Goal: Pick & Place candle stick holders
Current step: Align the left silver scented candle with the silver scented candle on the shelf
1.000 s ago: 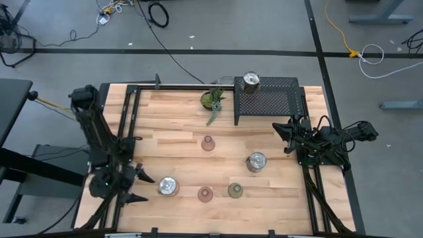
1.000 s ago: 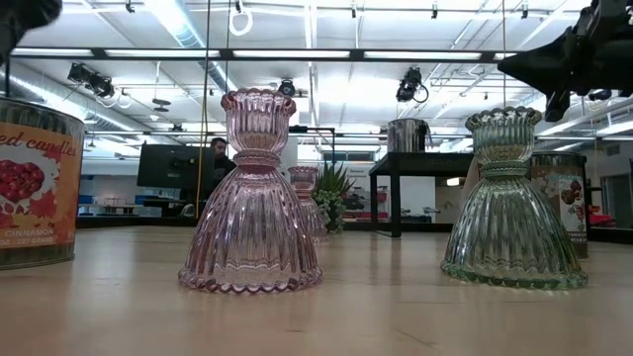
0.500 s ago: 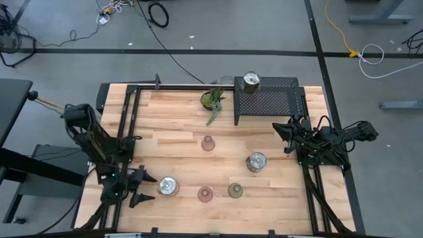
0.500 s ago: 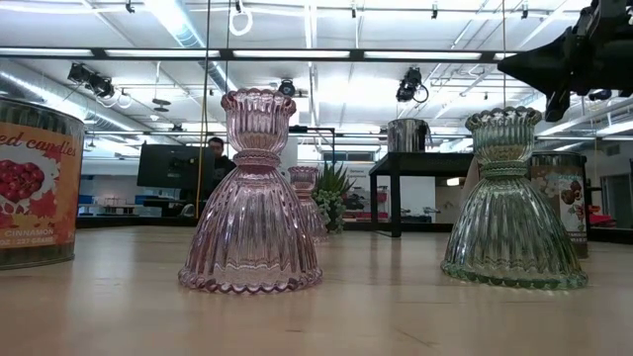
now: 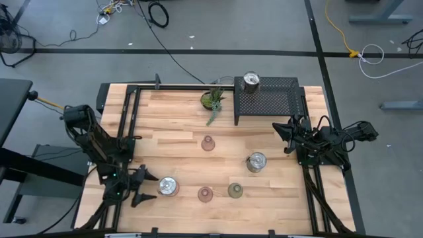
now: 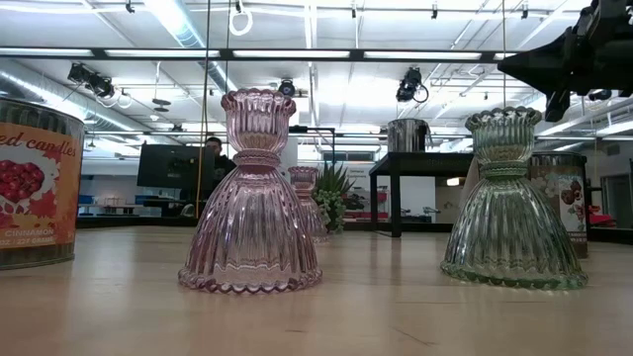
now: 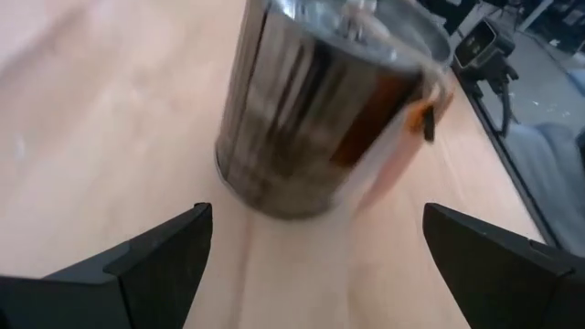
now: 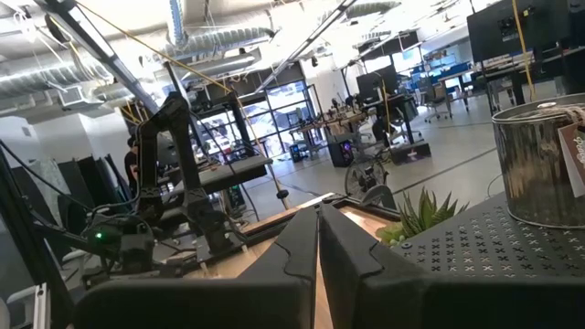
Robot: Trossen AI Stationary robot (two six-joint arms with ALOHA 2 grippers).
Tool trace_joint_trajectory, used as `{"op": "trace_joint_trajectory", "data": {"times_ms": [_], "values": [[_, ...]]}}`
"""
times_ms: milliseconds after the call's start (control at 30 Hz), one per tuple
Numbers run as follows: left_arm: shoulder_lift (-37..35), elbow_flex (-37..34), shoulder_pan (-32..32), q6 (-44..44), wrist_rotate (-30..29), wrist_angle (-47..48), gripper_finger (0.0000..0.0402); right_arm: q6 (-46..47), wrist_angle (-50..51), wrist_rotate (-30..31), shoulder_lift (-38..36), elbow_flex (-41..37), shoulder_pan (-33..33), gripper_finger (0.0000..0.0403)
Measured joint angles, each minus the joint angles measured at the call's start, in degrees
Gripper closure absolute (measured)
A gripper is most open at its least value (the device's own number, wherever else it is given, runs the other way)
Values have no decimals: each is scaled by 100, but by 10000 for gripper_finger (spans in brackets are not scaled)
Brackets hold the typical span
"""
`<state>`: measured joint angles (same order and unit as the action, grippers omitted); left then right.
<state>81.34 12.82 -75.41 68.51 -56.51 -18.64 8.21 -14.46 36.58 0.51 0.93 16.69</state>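
At far left of the low view a silver tin point(image 6: 35, 183) is showing a label w/ red berries and the words "candles" and "CINNAMON"; a smaller line under them is not readable.

The left gripper point(image 5: 142, 186) is sitting low at the table's front-left corner, arm folded behind it, fingers point(image 7: 151, 265) wide apart and pointing at this same tin point(image 5: 168, 187), which is just beside the tips but not touching. In the left wrist view the tin point(image 7: 329, 105) is standing between the two fingers, a bit ahead of them.

Next, along the front edge, a pink glass holder point(image 5: 205, 194) and an olive-green glass holder point(image 5: 235, 190) are standing upright, near each other. A 2nd pink holder point(image 5: 208, 143) is standing about mid-table. A 2nd silver tin point(image 5: 256, 161) is standing right of centre.

At the back, a small potted plant point(image 5: 212, 100) is sitting beside a black mesh rack point(image 5: 268, 99); a 3rd silver tin point(image 5: 251, 81) is standing on the rack's back-left corner.

The right gripper point(image 5: 282, 136) is hanging at the right edge, in front of the rack, pointing inward, fingers point(image 8: 302, 247) pressed together on nothing.
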Motion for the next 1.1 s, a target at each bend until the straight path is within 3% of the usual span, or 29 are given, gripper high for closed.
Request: {"op": "trace_joint_trajectory", "data": {"times_ms": [167, 433, 700, 867, 1100], "values": [[0, -2, 65, -180, -529, -111, 5, 2, 0, 0, 0, -1, 2, 385], [-2, -3, 66, -425, -848, -266, 4, 13, 0, 0, 0, 0, 1, 385], [33, -4, 64, -477, -757, -714, 2, 13, 0, 0, 0, 0, -1, 385], [338, -4, 71, -229, -887, -844, 2, 11, 0, 0, 0, 0, 2, 385], [1066, 10, 73, -368, -1286, -1717, 2, 9, 0, 0, 0, 0, 0, 385]]}}
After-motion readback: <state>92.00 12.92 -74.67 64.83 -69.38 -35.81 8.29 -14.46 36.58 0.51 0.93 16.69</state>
